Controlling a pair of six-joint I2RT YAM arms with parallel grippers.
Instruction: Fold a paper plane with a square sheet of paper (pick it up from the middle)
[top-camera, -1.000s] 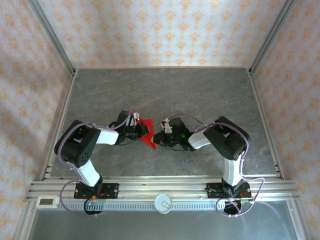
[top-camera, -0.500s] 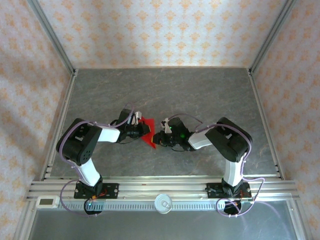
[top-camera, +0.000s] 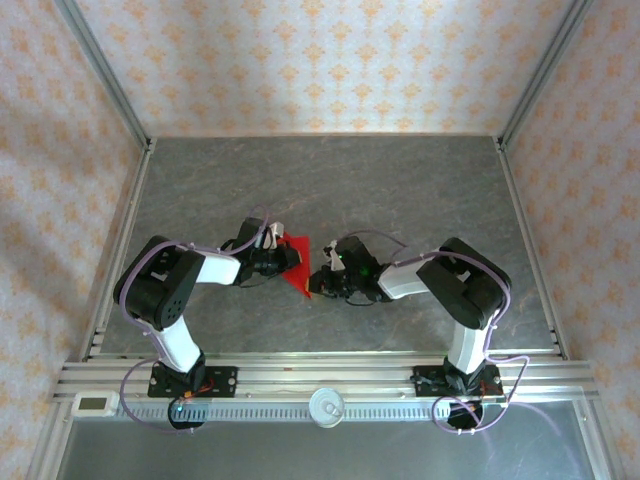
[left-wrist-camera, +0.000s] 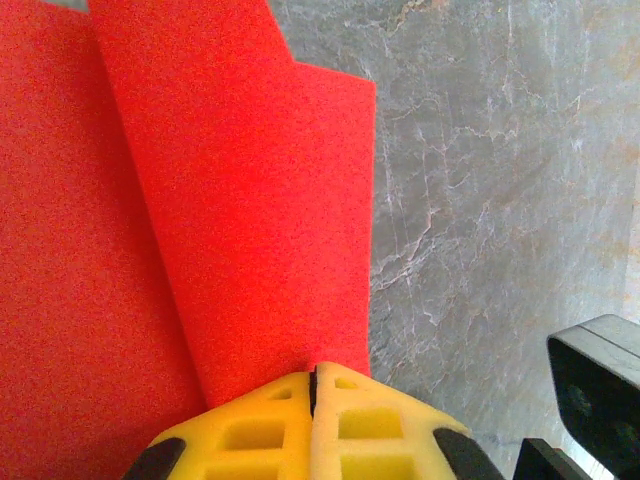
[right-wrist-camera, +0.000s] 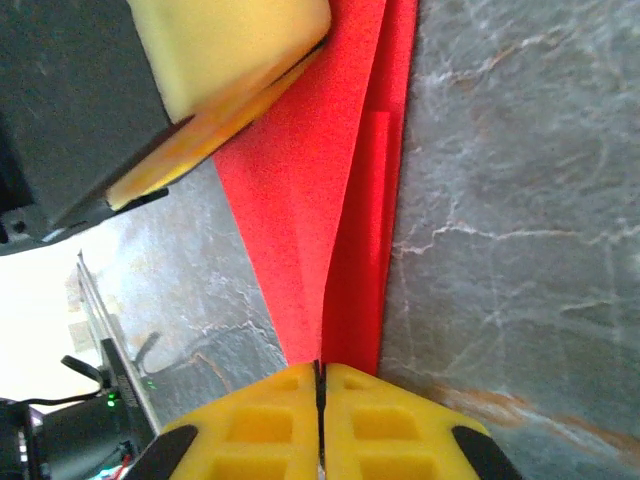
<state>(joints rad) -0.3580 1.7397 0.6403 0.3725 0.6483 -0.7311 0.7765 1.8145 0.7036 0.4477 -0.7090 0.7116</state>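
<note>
As they meet at the middle of the counter (top-camera: 400, 180), the left jaws and right jaws each clamp shut on the red paper (top-camera: 300, 272).

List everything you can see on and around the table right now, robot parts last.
paper: one, red, folded with creases, mid-table, held between the two grippers
table: one, grey marbled, under the arms
walls: three, peach patterned, around the table
rail: one, silver, along the near edge
disc: one, white, middle of the rail
box: one, small, white, left end of the rail
cables: purple, looped along both arms
arms: two, white and black, bases on the rail
left gripper: one, yellow pads, shut on the paper's left side
right gripper: one, yellow pads, shut on the paper's right edge
</note>
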